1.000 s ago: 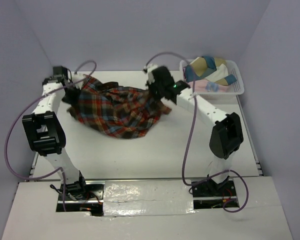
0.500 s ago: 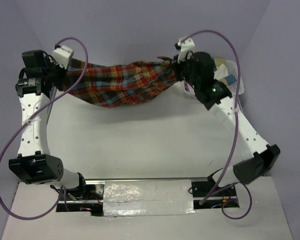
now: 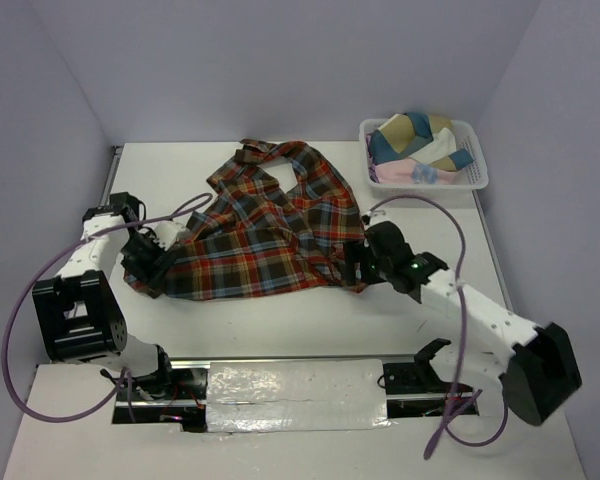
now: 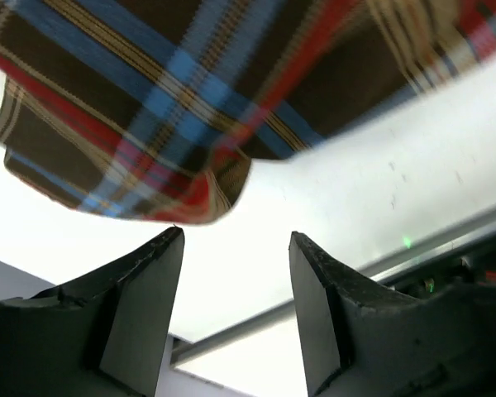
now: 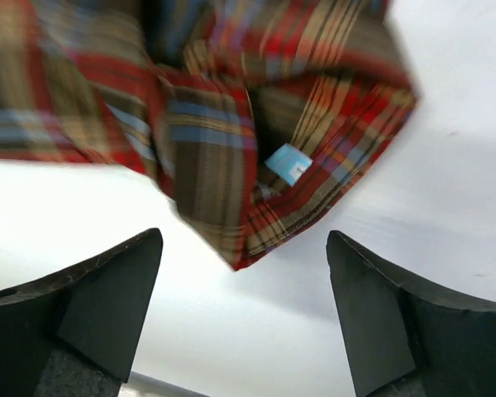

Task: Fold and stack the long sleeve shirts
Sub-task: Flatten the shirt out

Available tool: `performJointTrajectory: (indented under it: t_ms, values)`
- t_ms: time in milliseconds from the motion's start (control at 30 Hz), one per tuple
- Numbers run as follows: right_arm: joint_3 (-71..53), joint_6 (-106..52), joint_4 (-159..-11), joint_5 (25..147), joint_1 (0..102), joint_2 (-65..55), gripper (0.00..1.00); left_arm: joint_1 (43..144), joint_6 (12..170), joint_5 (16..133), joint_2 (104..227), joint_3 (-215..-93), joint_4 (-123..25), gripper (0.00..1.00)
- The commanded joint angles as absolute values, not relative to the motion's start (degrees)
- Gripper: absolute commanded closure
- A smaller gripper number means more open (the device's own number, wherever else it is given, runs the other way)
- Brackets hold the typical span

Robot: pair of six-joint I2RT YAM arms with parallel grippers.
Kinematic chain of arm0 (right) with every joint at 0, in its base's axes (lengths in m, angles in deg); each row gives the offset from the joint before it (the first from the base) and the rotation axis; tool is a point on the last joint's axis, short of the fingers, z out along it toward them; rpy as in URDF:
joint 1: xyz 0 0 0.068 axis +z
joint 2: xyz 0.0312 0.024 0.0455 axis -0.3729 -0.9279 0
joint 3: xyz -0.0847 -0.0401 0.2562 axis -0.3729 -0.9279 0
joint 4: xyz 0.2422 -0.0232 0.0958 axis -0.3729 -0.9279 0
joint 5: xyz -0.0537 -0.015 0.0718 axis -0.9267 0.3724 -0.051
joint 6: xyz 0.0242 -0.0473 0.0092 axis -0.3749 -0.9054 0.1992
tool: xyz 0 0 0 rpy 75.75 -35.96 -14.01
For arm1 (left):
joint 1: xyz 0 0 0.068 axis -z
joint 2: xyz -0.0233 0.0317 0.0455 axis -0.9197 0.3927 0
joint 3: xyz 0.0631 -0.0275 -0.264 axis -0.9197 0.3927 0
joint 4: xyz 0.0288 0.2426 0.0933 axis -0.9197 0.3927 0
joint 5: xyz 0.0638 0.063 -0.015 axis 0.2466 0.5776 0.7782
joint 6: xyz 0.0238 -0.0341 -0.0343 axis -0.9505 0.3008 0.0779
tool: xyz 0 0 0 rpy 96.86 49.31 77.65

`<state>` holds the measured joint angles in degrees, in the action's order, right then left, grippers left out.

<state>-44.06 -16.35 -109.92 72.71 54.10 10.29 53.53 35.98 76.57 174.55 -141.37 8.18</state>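
Note:
A red-orange, brown and blue plaid long sleeve shirt [image 3: 270,235] lies spread over the middle of the table, its collar end toward the back. My left gripper [image 3: 158,265] is at the shirt's near left corner [image 4: 207,194], open, with nothing between its fingers. At the near right corner [image 5: 264,207], where a small blue label shows, my right gripper [image 3: 352,262] stands wide open and empty. More folded cloth in blue, tan, white and pink fills the basket [image 3: 477,172] at the back right.
The white slotted plastic basket stands in the back right corner against the wall. Purple cables loop from both arms. A metal rail [image 3: 290,360] runs along the table's near edge, by the arm bases.
Both arms came down from holding the shirt stretched in the air. The shirt now lies on the table and both grippers have opened and let go of its corners.

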Motion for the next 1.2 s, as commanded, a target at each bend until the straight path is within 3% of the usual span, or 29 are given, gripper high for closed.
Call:
performJointTrajectory:
  t_ms: [0, 67, 167, 200, 233, 300, 367, 633, 733, 900, 967, 1000, 1067, 1100, 1133, 1167]
  values:
    - [-42.43, -10.35, -104.85, 65.76, 53.54, 22.49, 0.12, 52.56, 29.08, 73.12, 171.72, -146.61, 15.38, 0.34]
    - [-41.82, -14.39, -99.08, 66.97, 53.62, 23.75, 0.16, 50.19, 29.78, 70.76, 171.89, -151.0, 14.95, 0.29]
    - [-36.57, -18.7, -94.56, 73.1, 53.71, 17.46, 0.46, 44.58, 37.58, 70.3, 176.87, -156.89, 12.31, 0.25]
    - [-32.88, -19.75, -95.07, 75.22, 53.89, 14.99, 0.49, 43.51, 42.39, 71.26, 181.16, -159.7, 13.26, 0.27]
    - [-32.85, -20.11, -95.6, 75.24, 53.97, 12.09, 0.49, 42.28, 44.96, 71.27, 181.21, -159.73, 13.27, 0.27]
    - [-26.45, -20.73, -96.57, 77.79, 54.24, 3.13, 0.39, 38.17, 50.23, 70.49, 186.73, -161.92, 15.55, 0.32]
    - [-19.8, -20.99, -97.36, 78.23, 55.2, -5.72, 0.3, 35.51, 51.92, 68.55, 188.93, -160.19, 15.3, 0.3]
    - [3.24, -22.05, -105.78, 83.59, 58.72, -33.86, 0.21, 32.78, 51.49, 65.74, 188.85, -153.32, 13.8, 0.21]
    - [7.92, -23.01, -108.34, 85.79, 59.33, -39.43, 0.2, 32.78, 51.23, 63.98, 189.64, -150.96, 11.52, 0.2]
    - [11.36, -22.31, -112.12, 85.44, 59.69, -47.17, 0.26, 34.79, 52.28, 61.26, 192.72, -149.72, 10.11, 0.21]
    - [11.1, -22.49, -111.87, 84.74, 59.69, -46.92, 0.45, 36.02, 52.72, 60.9, 193.07, -149.01, 9.06, 0.23]
    - [9.88, -22.49, -110.56, 84.47, 59.6, -46.3, 0.6, 36.38, 52.89, 61.16, 193.25, -148.4, 8.62, 0.3]
    - [8.73, -22.66, -108.97, 83.51, 59.6, -44.11, 0.76, 37.35, 53.42, 62.22, 194.21, -148.04, 7.65, 0.47]
    - [8.29, -22.84, -108.01, 82.98, 59.6, -43.49, 0.93, 37.43, 53.51, 62.13, 194.56, -148.13, 7.56, 0.7]
    - [8.46, -23.01, -107.83, 82.19, 59.43, -42.35, 1.0, 37.35, 53.86, 61.61, 195.18, -148.39, 7.13, 0.83]
    - [8.72, -23.19, -107.82, 80.79, 59.34, -41.82, 1.0, 37.43, 54.21, 61.52, 195.36, -148.74, 6.86, 0.98]
